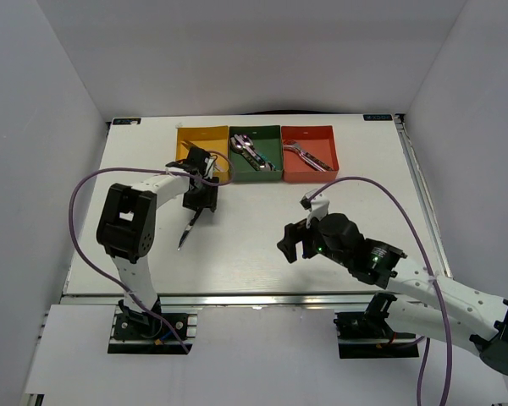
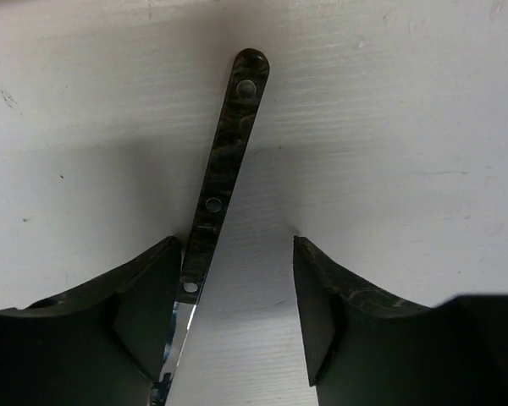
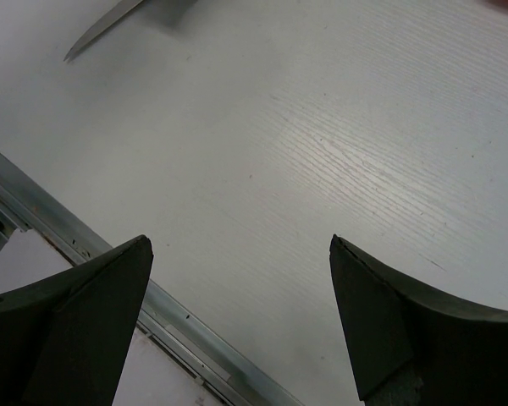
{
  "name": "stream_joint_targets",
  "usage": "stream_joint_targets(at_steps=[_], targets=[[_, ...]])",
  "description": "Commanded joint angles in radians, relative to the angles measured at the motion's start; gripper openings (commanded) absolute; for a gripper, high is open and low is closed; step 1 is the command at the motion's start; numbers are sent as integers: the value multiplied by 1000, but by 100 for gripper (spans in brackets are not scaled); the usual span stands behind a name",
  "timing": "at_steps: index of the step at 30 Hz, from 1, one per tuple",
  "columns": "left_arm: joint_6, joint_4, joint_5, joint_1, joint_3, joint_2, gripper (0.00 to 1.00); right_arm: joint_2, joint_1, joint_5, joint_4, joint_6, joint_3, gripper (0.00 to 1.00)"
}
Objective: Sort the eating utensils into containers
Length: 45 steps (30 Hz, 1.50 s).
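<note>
My left gripper (image 2: 236, 247) stands open astride a dark-handled knife (image 2: 224, 169) lying flat on the table (image 2: 406, 127). Its handle lies against 1 finger (image 2: 144, 313), clear of the other. My right gripper (image 3: 239, 244) gapes wide over the table. Beyond stand 3 bins: yellow bin (image 1: 195, 135), green bin (image 1: 269, 133) holding spoons (image 1: 247, 150), red bin (image 1: 320, 135) holding a fork (image 1: 309, 156).

The dark-handled utensil (image 2: 223, 169) runs off our left wrist view's bottom edge; the right wrist view's top edge crops a blade tip (image 3: 102, 25)
</note>
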Motion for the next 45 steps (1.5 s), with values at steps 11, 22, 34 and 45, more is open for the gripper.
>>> stream_joint_targets(at_steps=[11,22,34,45], targets=[[-89,79,-27,-116,-136,3,0,-73,-3,-39,119,18,-26,89],[-242,433,118,-414,-443,-333,0,-35,-60,164,185,335,-49,87],[-411,524,-98,-414,-425,-623,0,-262,-75,378,313,580,-197,80],[-555,386,-167,0,141,-264,0,-395,-75,415,109,529,-175,81]])
